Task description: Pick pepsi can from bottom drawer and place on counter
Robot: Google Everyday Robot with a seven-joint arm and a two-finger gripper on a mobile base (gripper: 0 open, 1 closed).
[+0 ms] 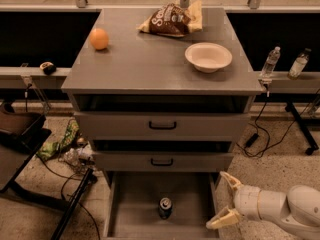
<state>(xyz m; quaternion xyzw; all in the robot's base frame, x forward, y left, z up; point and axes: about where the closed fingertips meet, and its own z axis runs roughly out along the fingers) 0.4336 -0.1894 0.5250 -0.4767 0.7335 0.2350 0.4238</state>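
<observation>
The pepsi can (165, 207) stands upright on the floor of the open bottom drawer (135, 209), dark blue with a silver top. My gripper (223, 200) is low at the right, just outside the drawer's right wall, pointing left toward the can. Its two cream fingers (228, 179) are spread wide and hold nothing. The white arm reaches in from the lower right corner. The grey counter (145, 64) is the cabinet's top, well above the gripper.
On the counter are an orange (99, 38), a brown snack bag (170, 20) and a white bowl (208, 57). Two upper drawers with black handles (162, 126) are partly open. Water bottles (270, 63) stand on the right ledge. Cables and litter lie on the floor at left.
</observation>
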